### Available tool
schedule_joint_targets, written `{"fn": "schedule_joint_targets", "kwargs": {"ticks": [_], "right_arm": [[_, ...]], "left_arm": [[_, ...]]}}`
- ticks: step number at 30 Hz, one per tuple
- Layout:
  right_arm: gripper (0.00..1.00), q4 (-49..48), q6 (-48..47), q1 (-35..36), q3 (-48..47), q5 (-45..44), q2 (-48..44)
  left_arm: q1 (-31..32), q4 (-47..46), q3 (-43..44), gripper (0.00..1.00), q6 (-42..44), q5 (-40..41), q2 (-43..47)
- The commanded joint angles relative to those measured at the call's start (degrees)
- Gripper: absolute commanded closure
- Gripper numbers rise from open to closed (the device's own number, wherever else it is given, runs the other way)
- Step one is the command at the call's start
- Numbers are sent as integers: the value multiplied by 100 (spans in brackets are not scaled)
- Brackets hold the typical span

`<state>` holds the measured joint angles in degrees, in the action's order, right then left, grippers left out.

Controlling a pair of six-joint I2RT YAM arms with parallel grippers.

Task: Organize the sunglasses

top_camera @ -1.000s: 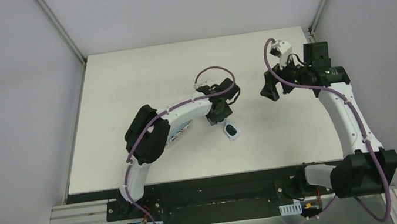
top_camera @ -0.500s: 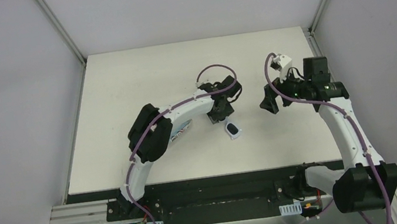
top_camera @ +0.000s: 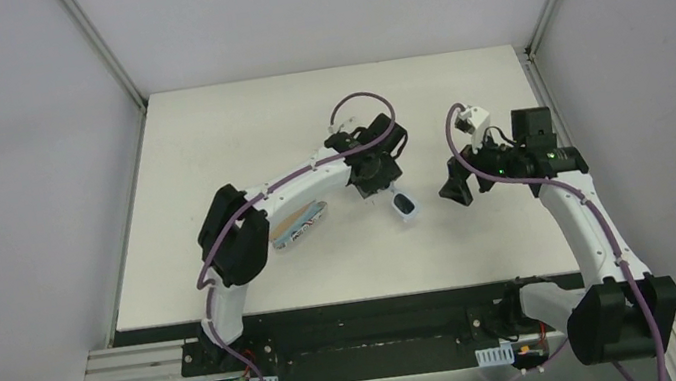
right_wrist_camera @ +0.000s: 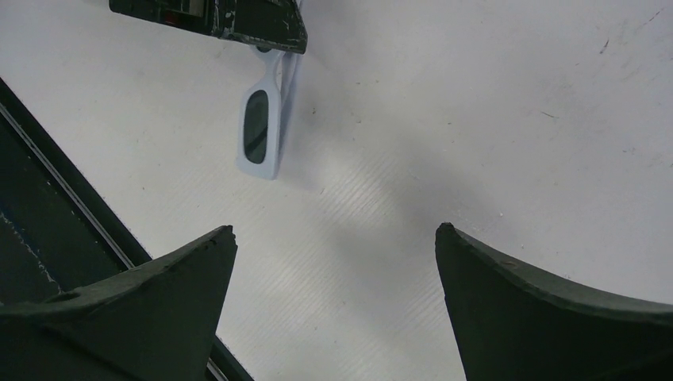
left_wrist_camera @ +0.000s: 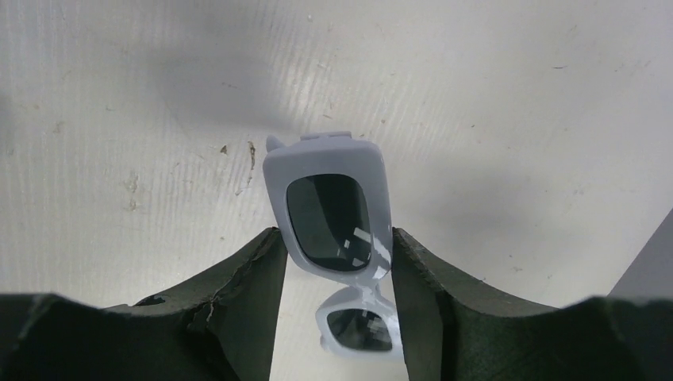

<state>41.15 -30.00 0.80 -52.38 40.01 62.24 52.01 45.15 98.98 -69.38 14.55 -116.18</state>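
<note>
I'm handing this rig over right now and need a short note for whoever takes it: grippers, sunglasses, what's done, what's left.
Left gripper: shut on the sunglasses, pinching the white frame at one lens.
Right gripper: open, empty, beside them over the table.
Case: lying under the left arm.
Done: sunglasses gripped.
Left: putting them away, probably in the case.

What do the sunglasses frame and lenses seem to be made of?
The sunglasses frame looks like moulded plastic: white, smooth, slightly glossy, thick with rounded edges. The lenses are dark and glossy, showing bright reflections; tinted plastic or glass, I cannot tell.
</note>
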Motion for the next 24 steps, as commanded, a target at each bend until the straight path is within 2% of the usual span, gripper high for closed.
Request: {"fn": "schedule_joint_targets", "kwargs": {"ticks": [1, 6, 16, 19, 22, 23, 24], "right_arm": [[1, -97, -107, 47, -130, 209, -51], [2, -129, -59, 148, -78, 159, -40], [5, -221, -41, 506, 133, 5, 14], [9, -225, -26, 927, 138, -361, 74], [15, -171, -44, 1111, 53, -302, 232], [18, -220, -20, 1127, 24, -297, 342], [20, -326, 56, 1125, -5, -336, 405]], "left_arm": [[-75, -181, -189, 50, 60, -68, -27], [-95, -206, -222, 49, 24, -283, -341], [-142, -261, -203, 46, 61, -238, -226], [-157, -261, -355, 45, 180, 246, 335], [-188, -297, -609, 45, 583, 1133, 1187], [-196, -328, -701, 40, 784, 1380, 1480], [-195, -352, -821, 29, 963, 1630, 1750]]}}
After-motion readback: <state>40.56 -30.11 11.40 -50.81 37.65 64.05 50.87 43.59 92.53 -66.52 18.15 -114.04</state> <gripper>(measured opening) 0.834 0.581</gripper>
